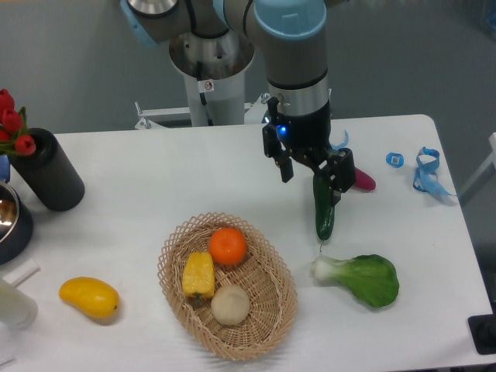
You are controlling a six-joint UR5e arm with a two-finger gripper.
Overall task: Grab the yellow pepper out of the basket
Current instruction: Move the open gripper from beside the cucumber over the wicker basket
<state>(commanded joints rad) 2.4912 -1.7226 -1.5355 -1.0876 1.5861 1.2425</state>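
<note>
Camera view, fixed, only one: gripper (310,172) hangs above the table (155,167), fingers apart, nothing held between them. It sits up and right of the basket (279,298), well apart from it, not over the rim. A dark green cucumber-like vegetable (324,213) lies just under and behind the right finger; cannot tell if they touch. Yellow pepper (198,273) lies inside the basket, left half, touching or almost touching the orange (229,246) at its upper right and the pale round thing (231,304) at its lower right. Pepper's long axis runs roughly up-down in the picture, slightly tilted; stem end seems to point down, hard to tell.

Key relation: pepper is down and left of the gripper, past the orange. Likely next move is a traverse toward the near-left, then a descent over the pepper. Free sides for the fingers look like left and upper left; neighbours crowd the right. Bok choy (364,279) and mango (90,297) are outside the basket, out of the path.
</note>
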